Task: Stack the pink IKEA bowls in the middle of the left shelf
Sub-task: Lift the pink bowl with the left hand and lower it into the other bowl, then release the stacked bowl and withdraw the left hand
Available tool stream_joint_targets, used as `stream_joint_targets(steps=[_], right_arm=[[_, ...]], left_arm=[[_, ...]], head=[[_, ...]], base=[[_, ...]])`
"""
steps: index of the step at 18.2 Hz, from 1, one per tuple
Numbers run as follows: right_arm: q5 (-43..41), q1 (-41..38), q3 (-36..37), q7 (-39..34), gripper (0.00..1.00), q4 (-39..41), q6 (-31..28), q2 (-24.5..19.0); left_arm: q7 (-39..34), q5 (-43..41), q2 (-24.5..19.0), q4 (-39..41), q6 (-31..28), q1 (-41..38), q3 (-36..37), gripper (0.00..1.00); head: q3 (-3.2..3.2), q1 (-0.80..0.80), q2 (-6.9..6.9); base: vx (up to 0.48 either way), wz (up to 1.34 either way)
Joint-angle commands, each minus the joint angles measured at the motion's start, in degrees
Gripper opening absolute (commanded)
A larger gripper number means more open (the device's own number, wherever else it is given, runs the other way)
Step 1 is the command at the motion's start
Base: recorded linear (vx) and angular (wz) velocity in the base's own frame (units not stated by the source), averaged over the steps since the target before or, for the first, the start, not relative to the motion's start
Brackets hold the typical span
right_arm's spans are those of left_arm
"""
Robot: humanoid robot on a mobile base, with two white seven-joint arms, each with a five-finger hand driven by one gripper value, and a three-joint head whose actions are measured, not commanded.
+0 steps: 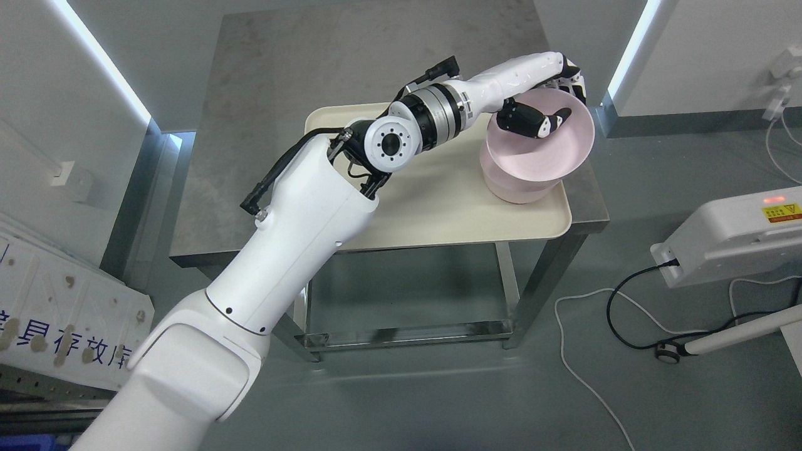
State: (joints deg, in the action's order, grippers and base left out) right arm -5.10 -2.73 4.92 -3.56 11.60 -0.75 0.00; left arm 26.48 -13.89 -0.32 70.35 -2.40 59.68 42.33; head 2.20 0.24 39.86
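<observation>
A pink bowl (551,147) is tilted above another pink bowl (510,185) that stands on a cream tray (432,207) on the grey table. My left hand (551,100) reaches in from the lower left and is shut on the rim of the upper bowl: the thumb (539,122) is inside it and the other fingers (573,78) are over the far rim. The upper bowl is held over the lower one. My right arm is not in view.
The grey table (250,125) has a metal frame underneath (407,332). A white device (733,244) with cables (626,313) lies on the floor at the right. A white board with print (56,313) is at the lower left. White walls stand on both sides.
</observation>
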Motion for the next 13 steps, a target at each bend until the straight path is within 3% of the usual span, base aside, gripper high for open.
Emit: stream_joint_targets(steps=[1,7,13], right_arm=[[0.00,0.00,0.00,0.04,1.00,0.00,0.05,1.00],[0.00,0.00,0.00,0.04,1.00,0.00,0.05,1.00],[0.00,0.00,0.00,0.04,1.00,0.00,0.05,1.00]], left_arm=[[-0.29,-0.51,-0.68,-7.06,0.38,0.96,6.55,0.03],[-0.29,-0.96,-0.68,-11.02,0.73,3.77,1.53,0.03],[-0.29,-2.28,-0.68,-11.28,0.73,3.69,1.61,0.04]], head=[[0.00,0.00,0.00],[0.00,0.00,0.00],[0.00,0.00,0.00]], base=[[0.000,0.00],[0.000,0.00],[0.000,0.00]])
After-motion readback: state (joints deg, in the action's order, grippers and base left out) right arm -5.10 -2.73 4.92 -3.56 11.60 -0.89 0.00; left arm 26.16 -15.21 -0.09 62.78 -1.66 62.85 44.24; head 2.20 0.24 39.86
